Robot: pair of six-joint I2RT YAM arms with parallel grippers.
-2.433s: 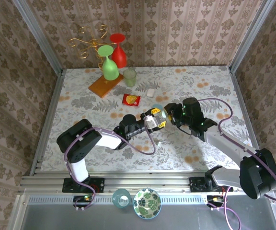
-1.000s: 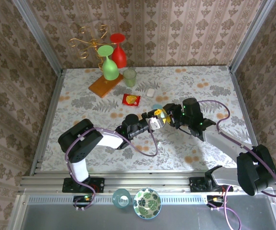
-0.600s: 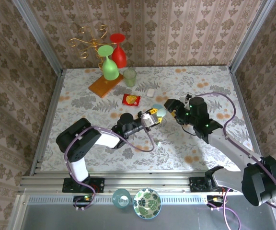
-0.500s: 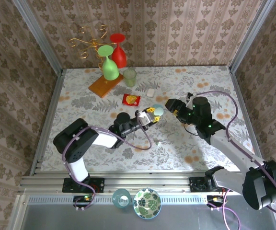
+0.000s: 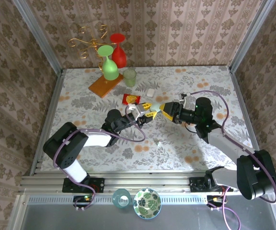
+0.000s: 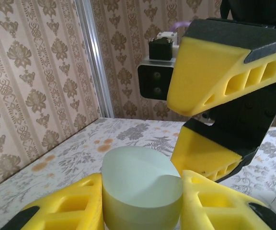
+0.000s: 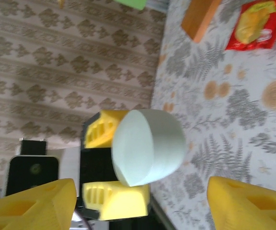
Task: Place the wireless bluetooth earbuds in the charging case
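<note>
The charging case (image 6: 142,184), its lid closed, is pinched between the yellow fingers (image 6: 66,211) of the left end effector (image 5: 142,113), held up off the bench (image 5: 186,81). The right end effector (image 5: 163,109) faces it just ahead, jaws spread wide and touching nothing.

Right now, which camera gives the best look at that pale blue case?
Right wrist: most of the charging case shows, held by the left gripper. Left wrist has it close but cropped at the bottom, flanked by fingers. From the top it is too small to judge.
</note>
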